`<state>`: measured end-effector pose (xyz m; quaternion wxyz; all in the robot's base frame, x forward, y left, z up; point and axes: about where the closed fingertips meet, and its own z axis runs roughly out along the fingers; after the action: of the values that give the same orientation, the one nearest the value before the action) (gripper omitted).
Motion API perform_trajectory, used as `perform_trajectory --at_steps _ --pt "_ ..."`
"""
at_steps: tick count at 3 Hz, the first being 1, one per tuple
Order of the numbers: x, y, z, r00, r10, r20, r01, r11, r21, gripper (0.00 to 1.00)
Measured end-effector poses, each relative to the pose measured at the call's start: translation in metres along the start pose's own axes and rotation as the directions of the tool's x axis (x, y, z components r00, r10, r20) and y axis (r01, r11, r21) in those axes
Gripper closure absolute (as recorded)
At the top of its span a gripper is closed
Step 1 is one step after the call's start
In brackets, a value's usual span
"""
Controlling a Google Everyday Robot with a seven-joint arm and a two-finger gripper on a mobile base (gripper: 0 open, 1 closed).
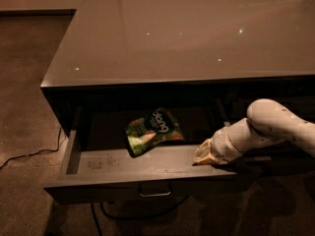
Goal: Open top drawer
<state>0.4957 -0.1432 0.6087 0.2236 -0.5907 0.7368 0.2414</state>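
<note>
This looks like a dim office or break room: speckled brown carpet (24, 107) spreads left of the pale gripper (203, 157), which sits at the front rim of the open dark grey-brown top drawer (113, 162). Above the gripper, a glossy grey-brown counter (187, 38) mirrors ceiling lights.

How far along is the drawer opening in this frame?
Mostly done: the top drawer stands well out from under the countertop, its grey floor and a green snack bag exposed. In hand: the gripper sits at the drawer's front edge, right of the handle in view. Left: perhaps a little more travel, then withdrawing the arm.
</note>
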Motion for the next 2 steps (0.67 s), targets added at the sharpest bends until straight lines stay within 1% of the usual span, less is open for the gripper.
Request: perform_trajectory --at_steps 1,2 --pt "-0.001 0.007 -0.002 1.000 -0.008 -0.002 0.008 1.0000 -0.005 1.00" --pt "-0.002 0.030 -0.006 1.000 -0.030 0.002 0.030 0.9992 -0.027 1.00"
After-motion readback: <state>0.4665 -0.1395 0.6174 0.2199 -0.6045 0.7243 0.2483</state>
